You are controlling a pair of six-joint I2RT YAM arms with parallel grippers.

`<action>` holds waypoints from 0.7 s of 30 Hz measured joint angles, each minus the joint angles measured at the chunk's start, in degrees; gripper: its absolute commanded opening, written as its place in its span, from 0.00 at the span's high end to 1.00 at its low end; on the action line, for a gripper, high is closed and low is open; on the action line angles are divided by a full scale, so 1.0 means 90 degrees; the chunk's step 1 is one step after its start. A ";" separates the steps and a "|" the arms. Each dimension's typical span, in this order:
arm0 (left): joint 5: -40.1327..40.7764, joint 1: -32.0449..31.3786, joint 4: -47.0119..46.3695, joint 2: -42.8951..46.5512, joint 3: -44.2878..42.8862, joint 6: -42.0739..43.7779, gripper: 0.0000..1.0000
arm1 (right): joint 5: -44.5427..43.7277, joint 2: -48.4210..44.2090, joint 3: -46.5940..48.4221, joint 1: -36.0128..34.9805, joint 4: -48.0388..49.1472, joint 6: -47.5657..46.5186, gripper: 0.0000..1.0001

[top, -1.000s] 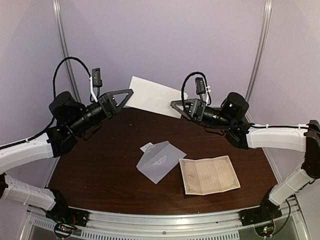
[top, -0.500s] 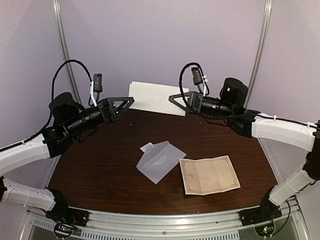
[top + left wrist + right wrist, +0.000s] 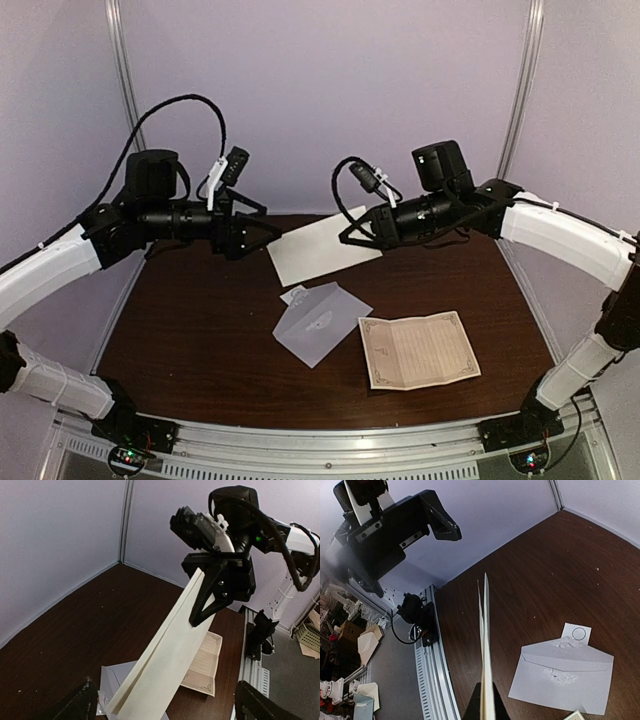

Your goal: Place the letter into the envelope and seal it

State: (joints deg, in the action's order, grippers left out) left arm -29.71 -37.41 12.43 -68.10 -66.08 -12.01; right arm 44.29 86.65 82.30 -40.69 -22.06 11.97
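My right gripper [image 3: 348, 240] is shut on the right end of a cream-white folded paper [image 3: 322, 250], held on edge above the back of the table. In the right wrist view the paper [image 3: 484, 645] rises straight out of the shut right gripper [image 3: 485, 709]. My left gripper [image 3: 262, 226] is open, and the paper's [image 3: 170, 645] other end hangs free just outside its spread fingers [image 3: 75, 705]. The pale grey envelope [image 3: 320, 322] lies flat mid-table with its flap side up [image 3: 562, 672]. The letter [image 3: 418, 349], a tan lined sheet with an ornate border, lies to its right.
A small white sticker strip [image 3: 293, 295] pokes out from under the envelope's far edge. The dark brown table [image 3: 190, 340] is walled in purple at the back and sides. A metal rail [image 3: 330, 440] runs along the near edge.
The left gripper opened and let go of the cream paper; the right gripper shut on its other end. Both arms swung inward and the paper came down from the back wall.
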 measured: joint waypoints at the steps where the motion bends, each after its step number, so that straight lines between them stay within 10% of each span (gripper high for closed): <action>1: -0.0136 -0.0102 0.0185 -0.0148 -0.0083 0.0163 0.03 | 0.0087 0.0095 0.0027 -0.0017 -0.0219 -0.0148 1.00; 11: -0.0503 -0.0549 0.0969 -0.0821 -0.0253 0.0568 0.04 | 0.0578 0.0801 0.0440 -0.0508 -0.1574 -0.1190 1.00; 21: -0.1044 -0.0622 0.1394 -0.1341 -0.0313 0.0845 0.59 | 0.0772 0.1105 0.0629 -0.0792 -0.1914 -0.1506 1.00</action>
State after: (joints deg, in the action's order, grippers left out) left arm -39.11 -43.00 24.97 -80.16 -68.90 -4.40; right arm 51.24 96.60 87.96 -47.81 -39.29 -1.58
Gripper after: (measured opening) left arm 0.540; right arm 0.004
